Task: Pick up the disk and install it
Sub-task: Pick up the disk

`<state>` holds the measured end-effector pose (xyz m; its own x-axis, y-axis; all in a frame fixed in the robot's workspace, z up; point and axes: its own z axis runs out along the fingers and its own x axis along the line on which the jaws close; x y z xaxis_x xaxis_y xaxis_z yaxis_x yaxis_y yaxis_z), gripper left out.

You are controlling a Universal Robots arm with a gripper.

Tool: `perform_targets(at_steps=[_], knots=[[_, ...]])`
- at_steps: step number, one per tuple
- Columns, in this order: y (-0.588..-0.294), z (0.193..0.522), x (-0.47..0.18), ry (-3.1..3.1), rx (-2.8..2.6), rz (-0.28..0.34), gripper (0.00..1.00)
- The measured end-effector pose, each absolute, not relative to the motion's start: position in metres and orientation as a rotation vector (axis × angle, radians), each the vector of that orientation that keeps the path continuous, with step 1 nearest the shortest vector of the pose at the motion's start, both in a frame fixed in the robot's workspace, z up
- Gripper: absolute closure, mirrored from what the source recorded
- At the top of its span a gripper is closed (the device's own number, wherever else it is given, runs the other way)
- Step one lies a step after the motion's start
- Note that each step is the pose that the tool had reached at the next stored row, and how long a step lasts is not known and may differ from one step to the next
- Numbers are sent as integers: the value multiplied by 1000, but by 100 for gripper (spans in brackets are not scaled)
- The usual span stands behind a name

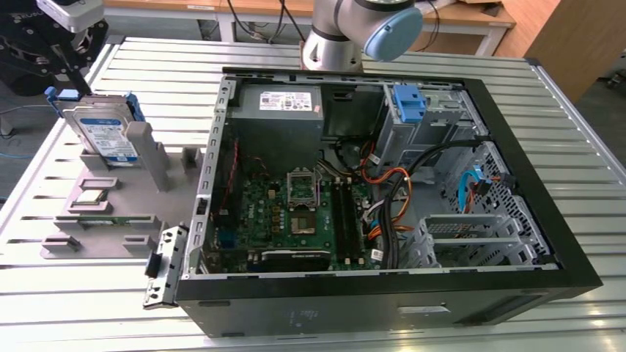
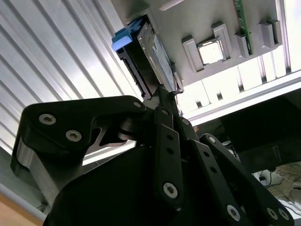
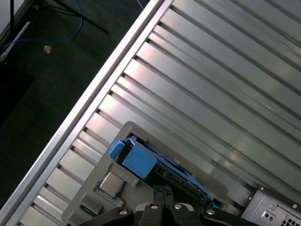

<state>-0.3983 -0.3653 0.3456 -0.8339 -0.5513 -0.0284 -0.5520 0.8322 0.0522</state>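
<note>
Slatted aluminium table (image 1: 157, 62), bare ribbed room to the right of the open black computer case (image 1: 562, 235). Beside the case, on the exterior view's left, is a grey moulded holder (image 1: 110, 214) with slots. The disk (image 1: 102, 136) stands on edge in one slot, blue frame up, labelled silver face showing. A square chip (image 1: 90, 196) lies in a pocket. Gripper (image 1: 70, 86) is over the disk, well apart from the case. In the first wrist view the black fingers (image 3: 158, 195) sit pressed together at the disk's upper edge; cannot tell if pinching it.

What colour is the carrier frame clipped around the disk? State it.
Blue. The carrier frame of the disk shows best in the first wrist view.
</note>
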Motion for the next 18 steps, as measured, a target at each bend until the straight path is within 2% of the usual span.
perform_targets(at_steps=[18], knots=[[-365,346,-398,2954,-1039,92,90]])
